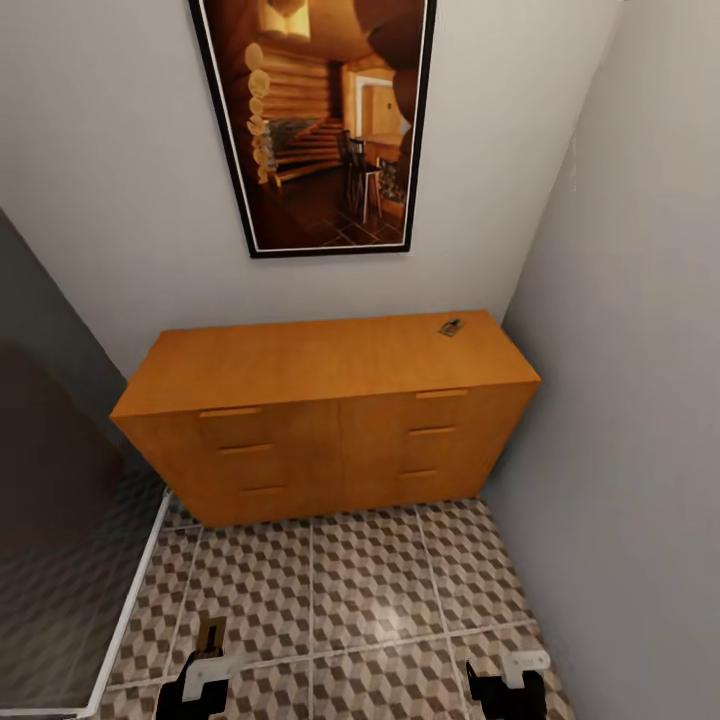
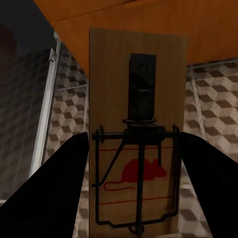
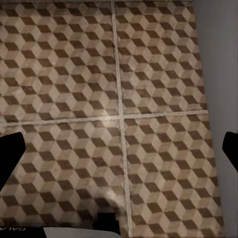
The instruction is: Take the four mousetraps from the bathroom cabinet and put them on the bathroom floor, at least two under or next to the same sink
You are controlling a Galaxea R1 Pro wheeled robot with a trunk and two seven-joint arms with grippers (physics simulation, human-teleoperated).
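Note:
The orange-brown cabinet (image 1: pixel 330 415) stands against the wall ahead, and one mousetrap (image 1: pixel 450 327) lies on its top near the back right corner. My left gripper (image 1: pixel 208 655) is low at the bottom left, shut on another mousetrap (image 2: pixel 136 134), a wooden plate with a wire bar and a red mouse print, pinched between both black fingers (image 2: pixel 54 193). That trap (image 1: pixel 211 634) pokes out above the cube-patterned bathroom floor (image 1: pixel 350 590). My right gripper (image 3: pixel 119 148) hangs open over the tiles (image 3: pixel 119 99), nothing between its fingers. The sink is out of view.
A grey wall (image 1: pixel 630 400) closes the right side. On the left is a dark panel with a white edge strip (image 1: pixel 130 610). A framed picture (image 1: pixel 320 120) hangs above the cabinet. Tiled floor lies between me and the cabinet.

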